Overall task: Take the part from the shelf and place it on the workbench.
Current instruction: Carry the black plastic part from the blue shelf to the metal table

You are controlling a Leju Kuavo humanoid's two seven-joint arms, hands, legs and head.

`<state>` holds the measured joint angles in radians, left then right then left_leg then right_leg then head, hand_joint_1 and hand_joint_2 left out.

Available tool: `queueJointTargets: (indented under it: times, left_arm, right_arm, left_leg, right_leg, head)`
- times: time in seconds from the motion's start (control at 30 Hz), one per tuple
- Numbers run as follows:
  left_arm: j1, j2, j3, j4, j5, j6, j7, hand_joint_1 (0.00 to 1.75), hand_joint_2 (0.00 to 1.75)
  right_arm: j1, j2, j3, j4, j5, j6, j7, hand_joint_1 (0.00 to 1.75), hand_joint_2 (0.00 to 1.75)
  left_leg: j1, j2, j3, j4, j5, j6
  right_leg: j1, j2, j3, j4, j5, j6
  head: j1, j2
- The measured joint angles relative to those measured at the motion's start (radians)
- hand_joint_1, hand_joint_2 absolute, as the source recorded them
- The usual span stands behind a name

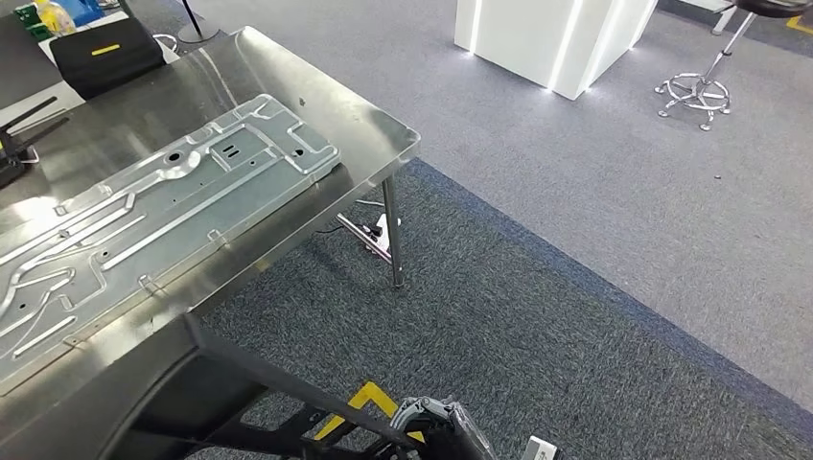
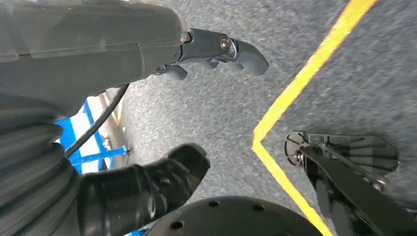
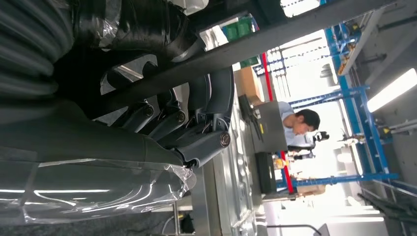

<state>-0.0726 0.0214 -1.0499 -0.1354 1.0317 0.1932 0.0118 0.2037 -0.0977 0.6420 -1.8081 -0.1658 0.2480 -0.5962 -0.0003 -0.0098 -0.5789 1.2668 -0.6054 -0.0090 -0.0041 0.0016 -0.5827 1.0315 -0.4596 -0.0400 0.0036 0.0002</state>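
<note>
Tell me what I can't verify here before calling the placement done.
Part: one end is cut off by the head view's left edge.
Right hand: a dark bar crosses its fingers in the right wrist view; whether it holds anything is unclear.
Workbench: its far side runs off the head view's top edge.

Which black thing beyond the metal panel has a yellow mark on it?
The flat black case at the far end, with a yellow strip on top. The other black object, at the left edge, is thin and pronged, without yellow.
</note>
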Motion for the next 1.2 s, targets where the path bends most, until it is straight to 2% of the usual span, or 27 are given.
queueJointTargets:
  times: [0.03,0.07,0.1,0.13,0.2,0.23,0.27,0.4,0.47,0.53,0.57,0.6,0.63,0.67,0.7,0.73,0.8,0.87,0.9,0.97,1.03,1.07,1.1,1.13,1.2]
  left_arm:
    - [0.000,0.000,0.000,0.000,0.001,0.000,-0.001,0.00,1.75]
    - [0.000,0.000,-0.001,0.000,0.001,0.000,-0.002,0.00,1.75]
    - [0.001,0.000,-0.001,0.000,0.002,0.001,-0.003,0.00,1.75]
    - [0.002,0.000,-0.001,0.000,0.003,0.001,-0.005,0.00,1.75]
    - [0.005,0.000,-0.002,0.000,0.007,0.001,-0.009,0.00,1.75]
    - [0.006,0.000,-0.002,0.000,0.009,0.001,-0.011,0.00,1.75]
    - [0.007,0.000,-0.003,0.000,0.010,0.001,-0.012,0.00,1.75]
    - [0.005,0.000,-0.005,0.000,0.012,0.003,-0.013,0.00,1.75]
    - [0.003,-0.001,-0.007,0.000,0.012,0.004,-0.014,0.00,1.75]
    - [0.000,0.000,-0.009,0.000,0.014,0.005,-0.015,0.00,1.75]
    - [0.000,0.001,-0.009,0.000,0.015,0.006,-0.015,0.00,1.75]
    - [0.000,0.001,-0.010,0.000,0.016,0.006,-0.015,0.00,1.75]
    - [0.000,0.001,-0.012,0.000,0.017,0.007,-0.015,0.00,1.75]
    - [-0.001,0.001,-0.014,0.000,0.018,0.007,-0.016,0.00,1.75]
    - [-0.002,0.000,-0.017,0.000,0.019,0.007,-0.016,0.00,1.75]
    - [-0.004,0.000,-0.019,0.000,0.019,0.007,-0.017,0.00,1.75]
    - [-0.007,-0.002,-0.022,0.000,0.019,0.008,-0.018,0.00,1.75]
    - [-0.005,-0.001,-0.024,0.000,0.019,0.009,-0.018,0.00,1.75]
    - [-0.003,-0.001,-0.024,0.000,0.019,0.010,-0.018,0.00,1.75]
    - [-0.003,0.000,-0.025,0.000,0.019,0.010,-0.018,0.00,1.75]
    - [-0.004,0.000,-0.025,0.000,0.020,0.012,-0.018,0.00,1.75]
    - [-0.004,-0.001,-0.026,0.000,0.021,0.012,-0.018,0.00,1.75]
    - [-0.003,-0.001,-0.026,0.000,0.021,0.013,-0.018,0.00,1.75]
    - [-0.003,-0.001,-0.026,0.000,0.022,0.014,-0.017,0.00,1.75]
    - [-0.002,-0.001,-0.026,0.000,0.023,0.016,-0.016,0.00,1.75]
  right_arm:
    - [0.000,0.000,0.000,0.000,0.000,0.000,0.000,1.75,1.75]
    - [0.000,0.000,0.000,0.000,0.001,0.000,0.000,1.75,1.75]
    - [0.000,0.000,0.000,0.000,0.002,0.001,0.000,1.75,1.75]
    - [0.000,0.000,0.000,0.000,0.003,0.001,0.000,1.75,1.75]
    - [-0.001,0.000,0.000,0.000,0.005,0.001,-0.001,1.75,1.75]
    - [-0.001,0.001,-0.001,-0.001,0.007,0.001,-0.001,1.75,1.75]
    - [0.000,0.002,-0.002,-0.001,0.009,0.001,-0.002,1.75,1.75]
    - [0.000,0.002,-0.005,-0.006,0.024,-0.001,-0.004,1.75,1.75]
    - [-0.001,0.002,-0.006,-0.010,0.035,-0.004,-0.006,1.75,1.75]
    - [0.001,0.002,-0.006,-0.012,0.046,-0.010,-0.007,1.75,1.75]
    - [0.001,0.002,-0.007,-0.012,0.051,-0.013,-0.007,1.75,1.75]
    - [0.002,0.002,-0.007,-0.012,0.056,-0.016,-0.007,1.75,1.75]
    - [0.002,0.002,-0.007,-0.012,0.061,-0.018,-0.007,1.75,1.75]
    - [0.002,0.002,-0.007,-0.012,0.065,-0.020,-0.007,1.75,1.75]
    - [0.003,0.002,-0.007,-0.013,0.069,-0.021,-0.008,1.75,1.75]
    - [0.003,0.002,-0.007,-0.014,0.073,-0.023,-0.008,1.75,1.75]
    - [0.004,0.002,-0.007,-0.018,0.076,-0.025,-0.008,1.75,1.75]
    - [0.005,0.002,-0.008,-0.021,0.076,-0.026,-0.009,1.75,1.75]
    - [0.005,0.002,-0.008,-0.022,0.076,-0.026,-0.009,1.75,1.75]
    - [0.005,0.003,-0.008,-0.025,0.077,-0.027,-0.009,1.75,1.75]
    - [0.006,0.004,-0.008,-0.026,0.080,-0.031,-0.010,1.75,1.75]
    - [0.006,0.004,-0.008,-0.027,0.083,-0.033,-0.010,1.75,1.75]
    - [0.006,0.004,-0.008,-0.027,0.086,-0.035,-0.011,1.75,1.75]
    - [0.007,0.004,-0.008,-0.027,0.089,-0.036,-0.013,1.75,1.75]
    - [0.009,0.004,-0.008,-0.029,0.094,-0.039,-0.017,1.75,1.75]
  left_leg:
    - [0.002,0.001,-0.035,0.027,-0.039,-0.004]
    - [0.004,0.002,-0.058,0.030,-0.068,-0.006]
    - [0.005,0.002,-0.070,0.007,-0.071,-0.006]
    - [0.006,0.003,-0.071,-0.039,-0.037,-0.005]
    - [0.005,0.004,-0.063,-0.156,0.091,0.000]
    - [0.003,0.005,-0.061,-0.197,0.141,0.005]
    - [0.001,0.005,-0.061,-0.216,0.171,0.010]
    - [0.003,0.004,-0.052,-0.231,0.189,0.030]
    - [0.004,0.005,-0.043,-0.242,0.188,0.040]
    - [0.000,0.005,-0.038,-0.243,0.182,0.048]
    - [-0.002,0.002,-0.035,-0.243,0.178,0.050]
    - [-0.004,-0.002,-0.031,-0.242,0.175,0.050]
    - [-0.004,-0.007,-0.026,-0.241,0.172,0.050]
    - [-0.005,-0.013,-0.022,-0.240,0.168,0.048]
    - [-0.006,-0.019,-0.020,-0.237,0.165,0.045]
    - [-0.007,-0.025,-0.021,-0.235,0.163,0.042]
    - [-0.005,-0.038,-0.025,-0.233,0.163,0.032]
    - [-0.003,-0.046,-0.028,-0.232,0.164,0.022]
    - [-0.003,-0.042,-0.032,-0.221,0.155,0.016]
    - [-0.001,-0.022,-0.065,-0.146,0.109,0.006]
    - [0.005,-0.008,-0.123,-0.024,0.049,-0.005]
    - [0.009,-0.006,-0.143,0.018,0.037,-0.009]
    - [0.012,-0.002,-0.146,0.027,0.042,-0.013]
    - [0.016,0.003,-0.129,-0.003,0.065,-0.015]
    - [0.018,0.031,-0.057,-0.136,0.123,-0.016]
  right_leg:
    - [0.000,0.001,0.014,-0.003,-0.010,0.000]
    - [-0.001,0.002,0.028,-0.004,-0.020,0.000]
    - [-0.001,0.004,0.043,-0.004,-0.031,0.001]
    - [-0.001,0.005,0.059,-0.004,-0.043,0.003]
    - [0.000,0.006,0.082,-0.002,-0.064,0.009]
    - [0.001,0.007,0.086,0.001,-0.074,0.015]
    - [0.003,0.008,0.087,0.004,-0.082,0.021]
    - [0.004,0.008,0.089,0.016,-0.110,0.042]
    - [0.003,0.005,0.049,0.099,-0.156,0.048]
    - [0.001,0.004,-0.026,0.221,-0.196,0.051]
    - [0.000,0.004,-0.053,0.254,-0.194,0.051]
    - [-0.001,0.004,-0.064,0.253,-0.173,0.051]
    - [-0.001,0.006,-0.058,0.219,-0.136,0.050]
    - [-0.001,0.012,-0.039,0.159,-0.093,0.048]
    - [-0.001,0.027,-0.018,0.099,-0.062,0.044]
    - [-0.001,0.039,-0.002,0.053,-0.042,0.040]
    - [0.001,0.052,0.010,0.019,-0.038,0.034]
    - [-0.001,0.038,0.014,0.010,-0.034,0.026]
    - [-0.003,0.030,0.019,0.004,-0.031,0.020]
    - [-0.006,0.011,0.026,-0.005,-0.026,0.013]
    - [-0.005,-0.009,0.027,-0.006,-0.027,0.010]
    - [-0.005,-0.019,0.027,-0.006,-0.028,0.009]
    - [-0.005,-0.028,0.028,-0.006,-0.030,0.010]
    - [-0.005,-0.037,0.030,-0.006,-0.031,0.012]
    - [-0.005,-0.052,0.037,-0.006,-0.037,0.019]
  head:
    - [0.000,0.000]
    - [0.000,0.000]
    - [0.000,0.000]
    - [0.000,0.000]
    - [0.001,0.000]
    - [0.001,0.000]
    - [0.001,0.000]
    - [0.001,0.000]
    - [0.002,0.000]
    - [0.002,0.000]
    - [0.002,0.000]
    - [0.002,0.000]
    - [0.002,0.000]
    - [0.002,0.000]
    - [0.002,0.000]
    - [0.002,0.000]
    - [0.002,0.000]
    - [0.002,0.000]
    - [0.001,0.000]
    - [0.000,0.000]
    - [-0.001,0.000]
    - [-0.001,0.000]
    - [-0.001,0.000]
    - [-0.001,0.000]
    - [-0.001,0.000]
